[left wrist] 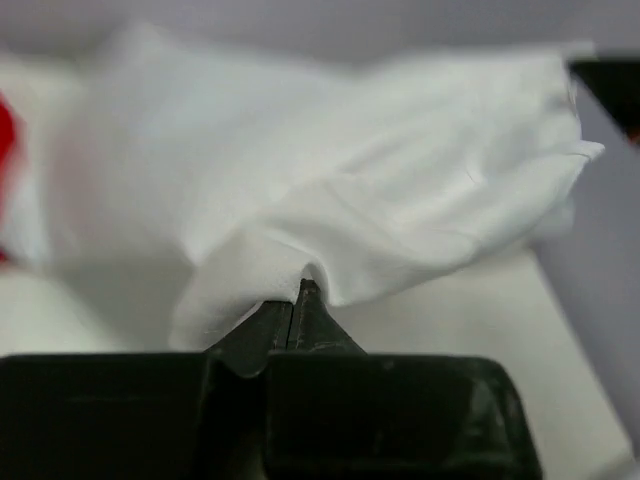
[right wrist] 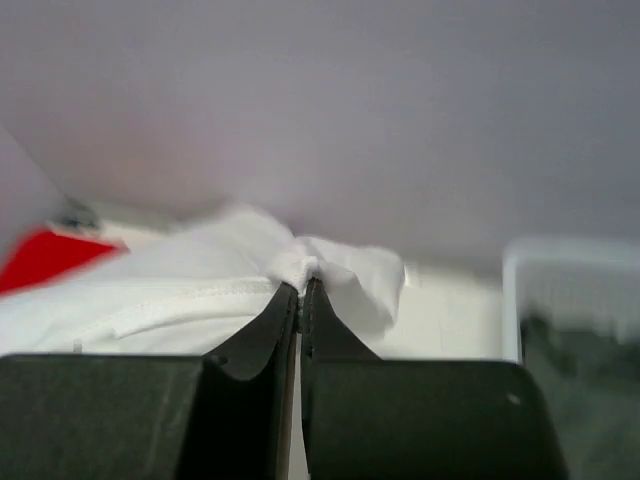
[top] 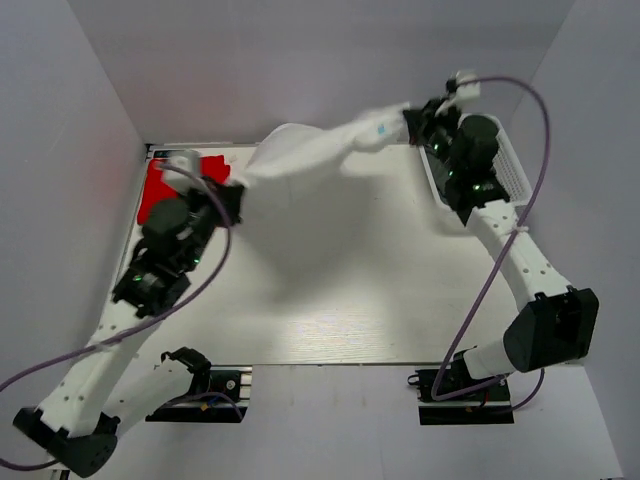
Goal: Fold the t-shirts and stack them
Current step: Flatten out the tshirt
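Note:
The white t-shirt hangs in the air above the far part of the table, stretched between both grippers. My left gripper is shut on its left end; in the left wrist view the cloth bunches over my closed fingertips. My right gripper is shut on its right end; the right wrist view shows a white hem pinched at the tips. The red t-shirt lies at the far left corner, partly behind my left arm, and shows in the right wrist view.
A white mesh basket stands at the far right, under my right arm; its rim shows in the right wrist view. Grey walls close in the table on three sides.

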Tool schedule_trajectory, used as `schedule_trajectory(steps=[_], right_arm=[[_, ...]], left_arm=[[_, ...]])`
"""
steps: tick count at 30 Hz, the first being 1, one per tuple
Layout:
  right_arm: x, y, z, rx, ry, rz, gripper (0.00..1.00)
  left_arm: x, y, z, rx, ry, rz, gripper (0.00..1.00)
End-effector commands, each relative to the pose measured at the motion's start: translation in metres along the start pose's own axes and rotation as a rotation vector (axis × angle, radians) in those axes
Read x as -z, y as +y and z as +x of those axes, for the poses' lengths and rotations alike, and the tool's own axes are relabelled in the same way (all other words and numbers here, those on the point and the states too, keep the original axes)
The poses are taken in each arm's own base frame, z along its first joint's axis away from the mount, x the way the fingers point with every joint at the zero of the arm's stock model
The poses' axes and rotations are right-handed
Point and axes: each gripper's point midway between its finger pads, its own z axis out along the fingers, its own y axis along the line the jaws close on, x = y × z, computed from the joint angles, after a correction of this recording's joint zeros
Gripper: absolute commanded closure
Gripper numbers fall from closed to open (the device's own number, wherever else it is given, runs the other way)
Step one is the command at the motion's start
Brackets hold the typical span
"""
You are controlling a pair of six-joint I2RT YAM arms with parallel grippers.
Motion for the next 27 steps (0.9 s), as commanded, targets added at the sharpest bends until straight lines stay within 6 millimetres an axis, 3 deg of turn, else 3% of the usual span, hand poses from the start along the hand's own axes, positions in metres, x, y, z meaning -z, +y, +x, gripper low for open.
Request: schedule_trajectory(steps=[1,2,3,4,5,6,7,8,9,10,11,13,15,16,17,18,20,21,23,24,25,26,27], right_arm=[[0.051,-0.056,0.152,0.010,0.336,0.235,1.00],[0.061,-0.056,0.165,-0.001,0.365,0.241,1.00],[0.072,-0.053,0.165,-0.008,0.368,0.237,0.97],[0.091,-0.054,0.197,-0.012,0.450,0.243,0.94],[0.106,-0.056,0.216,-0.028,0.503,0.266,0.92],[0.122,-0.060,0.239,-0.050,0.572,0.303,0.84],[0.130,-0.062,0.250,-0.071,0.603,0.327,0.81],[0.139,-0.066,0.263,-0.071,0.638,0.356,0.77],[0.143,-0.069,0.266,-0.063,0.654,0.376,0.71],[0.144,-0.071,0.270,-0.085,0.664,0.401,0.67],[0.144,-0.073,0.270,-0.084,0.668,0.414,0.63],[0.138,-0.069,0.260,-0.077,0.663,0.399,0.51],[0.127,-0.051,0.251,-0.104,0.656,0.297,0.30],[0.124,-0.044,0.248,-0.114,0.657,0.270,0.14],[0.124,-0.036,0.250,-0.123,0.667,0.231,0.10],[0.123,-0.025,0.250,-0.127,0.669,0.195,0.10],[0.123,-0.013,0.259,-0.149,0.697,0.145,0.10],[0.123,0.001,0.262,-0.169,0.710,0.099,0.10],[0.126,0.010,0.277,-0.182,0.755,0.073,0.10],[0.128,0.016,0.282,-0.185,0.771,0.058,0.10],[0.136,0.019,0.292,-0.187,0.813,0.065,0.10],[0.140,0.025,0.299,-0.191,0.836,0.055,0.10],[0.146,0.028,0.306,-0.192,0.861,0.049,0.10]], left_arm=[[0.008,-0.030,0.175,0.120,0.545,0.269,1.00],[0.015,-0.027,0.197,0.137,0.628,0.275,1.00],[0.027,-0.026,0.226,0.143,0.733,0.287,1.00],[0.043,-0.012,0.256,0.157,0.829,0.257,1.00],[0.054,-0.005,0.273,0.166,0.884,0.230,1.00],[0.064,0.000,0.287,0.173,0.926,0.227,0.85],[0.080,0.004,0.304,0.193,0.997,0.221,0.67],[0.088,0.000,0.312,0.201,1.036,0.253,0.58],[0.095,-0.002,0.316,0.204,1.062,0.280,0.42],[0.101,-0.009,0.318,0.213,1.083,0.324,0.17],[0.106,-0.013,0.319,0.200,1.097,0.360,0.00],[0.096,-0.021,0.311,0.163,1.063,0.391,0.00],[0.088,-0.015,0.312,0.122,1.071,0.324,0.00],[0.066,-0.013,0.298,0.086,1.001,0.258,0.00],[0.055,-0.011,0.294,0.061,0.979,0.229,0.00],[0.033,-0.013,0.277,0.036,0.903,0.186,0.00],[0.011,-0.006,0.275,0.011,0.883,0.107,0.00],[-0.012,-0.005,0.256,0.012,0.813,0.061,0.00],[-0.037,0.006,0.255,-0.010,0.773,-0.046,0.00],[-0.059,0.011,0.233,-0.031,0.689,-0.117,0.00],[-0.066,0.017,0.232,-0.054,0.687,-0.168,0.00],[-0.086,0.022,0.209,-0.069,0.616,-0.233,0.00],[-0.098,0.037,0.222,-0.095,0.649,-0.301,0.00]])
